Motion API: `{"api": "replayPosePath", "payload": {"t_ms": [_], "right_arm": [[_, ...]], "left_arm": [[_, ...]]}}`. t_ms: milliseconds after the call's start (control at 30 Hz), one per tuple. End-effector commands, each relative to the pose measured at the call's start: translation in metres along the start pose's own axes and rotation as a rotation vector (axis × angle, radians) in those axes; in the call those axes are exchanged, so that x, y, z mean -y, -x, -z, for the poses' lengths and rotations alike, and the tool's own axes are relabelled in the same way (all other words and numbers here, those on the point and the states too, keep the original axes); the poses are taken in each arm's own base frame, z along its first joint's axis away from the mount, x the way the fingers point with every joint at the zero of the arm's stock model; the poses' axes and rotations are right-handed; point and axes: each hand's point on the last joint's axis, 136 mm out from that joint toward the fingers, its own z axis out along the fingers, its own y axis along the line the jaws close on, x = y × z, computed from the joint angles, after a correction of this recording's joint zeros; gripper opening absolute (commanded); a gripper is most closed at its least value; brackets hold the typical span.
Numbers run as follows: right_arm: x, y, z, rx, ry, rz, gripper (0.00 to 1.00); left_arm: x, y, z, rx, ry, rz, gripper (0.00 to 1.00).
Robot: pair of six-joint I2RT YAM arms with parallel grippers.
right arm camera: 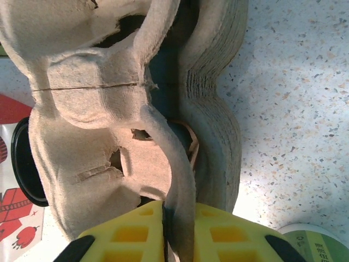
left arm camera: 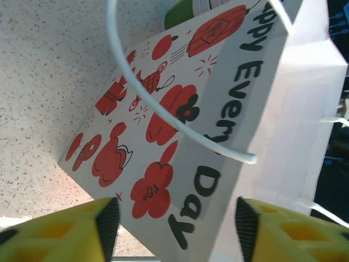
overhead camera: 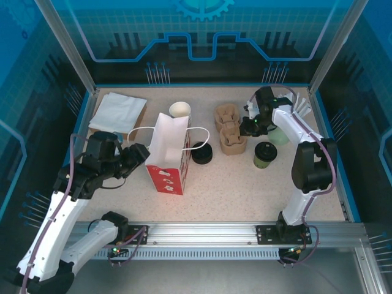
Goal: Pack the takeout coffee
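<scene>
The takeout coffee (overhead camera: 264,154), a dark green cup with a black lid, stands upright right of centre, held by neither gripper. The white and red gift bag (overhead camera: 166,156) stands upright mid-table, printed side facing my left wrist camera (left arm camera: 180,125). My left gripper (overhead camera: 138,153) (left arm camera: 173,224) is open beside the bag's left face, with the bag's upper edge between its spread fingers. My right gripper (overhead camera: 248,125) (right arm camera: 170,232) is shut on a wall of the brown pulp cup carrier (overhead camera: 233,139) (right arm camera: 98,98), just above and left of the coffee.
The carrier's second cup well lies behind the held one. A loose black lid (overhead camera: 201,153) sits right of the bag, and an open cup (overhead camera: 180,110) behind it. White napkins (overhead camera: 117,112) lie far left. A pale green tumbler (overhead camera: 279,135) stands by my right arm.
</scene>
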Motion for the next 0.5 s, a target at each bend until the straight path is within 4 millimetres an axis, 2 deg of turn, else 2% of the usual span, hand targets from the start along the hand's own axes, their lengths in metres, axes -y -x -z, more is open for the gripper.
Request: {"api": "replayPosePath", "payload": {"t_ms": [0, 200, 333, 467], "right_arm": [[-0.008, 0.009, 0.025, 0.056, 0.039, 0.02, 0.14], [-0.023, 0.006, 0.052, 0.099, 0.12, 0.041, 0.12], [-0.037, 0.004, 0.073, 0.133, 0.188, 0.049, 0.09], [-0.051, 0.006, 0.103, 0.204, 0.236, 0.055, 0.07]], "left_arm": [[0.016, 0.01, 0.024, 0.054, -0.04, -0.071, 0.66], [0.038, 0.026, 0.056, 0.159, -0.108, -0.16, 0.69], [0.063, 0.034, 0.07, 0.202, -0.207, -0.192, 0.7], [0.095, 0.039, 0.077, 0.211, -0.333, -0.226, 0.69]]}}
